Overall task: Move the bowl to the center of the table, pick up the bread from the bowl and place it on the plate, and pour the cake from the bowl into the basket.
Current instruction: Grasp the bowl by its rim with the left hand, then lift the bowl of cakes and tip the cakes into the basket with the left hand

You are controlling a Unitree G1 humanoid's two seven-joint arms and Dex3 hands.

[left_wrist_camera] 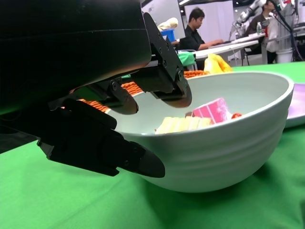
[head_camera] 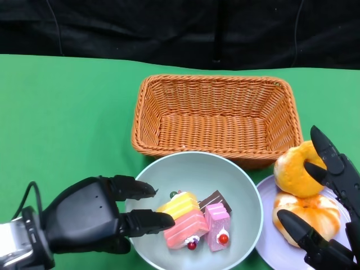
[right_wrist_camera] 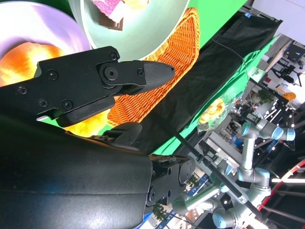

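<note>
Bowl (head_camera: 247, 197) sits on the green counter (head_camera: 67, 112) at front centre, just in front of the basket (head_camera: 216, 115), rim near the plate (head_camera: 267, 188) on its right. Cake (head_camera: 194, 222) pieces lie inside; no bread left in it that I can see. Left hand (head_camera: 93, 216) straddles the bowl's near-left rim: upper fingers (left_wrist_camera: 169, 88) reach over the lip inside, the lower one (left_wrist_camera: 102, 150) sits against the outer wall, so it looks like a rim pinch, probably set up for the tilt into the basket. Bowl is flat on the counter, not lifted. Bread (head_camera: 298, 166) sits stacked on the plate, two pieces; right hand (head_camera: 329, 197) is well above it, fingers spread open. It's not gripping the bread. Basket being directly behind the bowl keeps the pour short.
</note>
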